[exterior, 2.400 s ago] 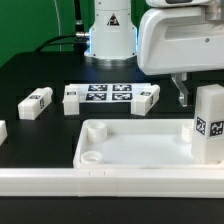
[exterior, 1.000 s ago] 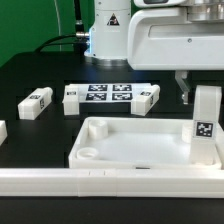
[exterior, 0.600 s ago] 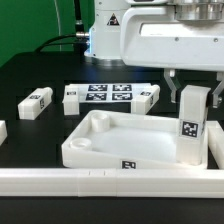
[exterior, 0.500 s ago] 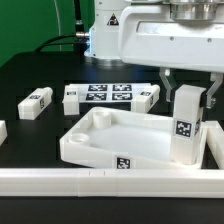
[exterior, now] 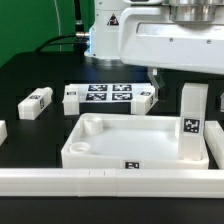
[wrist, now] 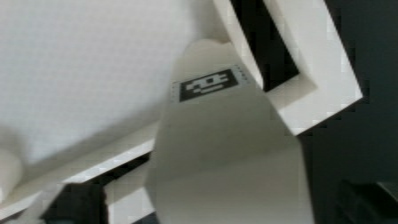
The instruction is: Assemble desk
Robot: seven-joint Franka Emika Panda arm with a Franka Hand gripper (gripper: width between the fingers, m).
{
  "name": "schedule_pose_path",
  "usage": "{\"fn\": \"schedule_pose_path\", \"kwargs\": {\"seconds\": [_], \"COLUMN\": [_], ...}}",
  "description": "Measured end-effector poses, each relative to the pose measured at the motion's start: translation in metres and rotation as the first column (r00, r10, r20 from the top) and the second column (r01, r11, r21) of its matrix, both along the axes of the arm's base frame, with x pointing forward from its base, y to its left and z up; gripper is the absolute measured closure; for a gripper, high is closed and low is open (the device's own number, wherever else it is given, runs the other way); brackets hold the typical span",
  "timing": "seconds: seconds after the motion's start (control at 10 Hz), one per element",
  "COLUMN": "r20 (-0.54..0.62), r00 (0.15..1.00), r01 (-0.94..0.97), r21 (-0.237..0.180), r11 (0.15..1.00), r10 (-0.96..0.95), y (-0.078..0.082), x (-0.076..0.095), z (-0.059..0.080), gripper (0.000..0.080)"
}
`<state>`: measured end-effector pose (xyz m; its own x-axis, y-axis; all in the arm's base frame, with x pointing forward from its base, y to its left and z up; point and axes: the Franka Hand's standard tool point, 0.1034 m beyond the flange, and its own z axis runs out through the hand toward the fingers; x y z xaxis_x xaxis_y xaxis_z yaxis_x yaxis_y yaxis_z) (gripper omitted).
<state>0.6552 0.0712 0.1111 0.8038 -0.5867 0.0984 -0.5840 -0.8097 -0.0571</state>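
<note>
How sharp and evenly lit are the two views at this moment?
Exterior view: fairly sharp on the tabletop, but the white arm above is nearly blown out. Wrist view: soft and very close, the leg filling it, its tag blurred.

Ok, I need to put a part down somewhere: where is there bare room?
Bare black table between the loose leg and the tabletop; also the tabletop's own floor. Crowded around the upright leg and along the marker board.
</note>
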Motion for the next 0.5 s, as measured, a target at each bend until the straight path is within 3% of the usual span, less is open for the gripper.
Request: {"fn": "schedule_pose_path", "kwargs": {"seconds": [0.2,0.5], "r20": [-0.019,-0.011], "r00": [0.999,0.992], "r01": [-0.029,-0.129], "r21": [0.021,0.026], "r11": [0.999,0.991], "r10": [0.029,0.129], "y": [0.003,-0.015], "x": [-0.023,-0.05], "z": [0.009,0.018], "gripper": [0.0151,0.015]}}
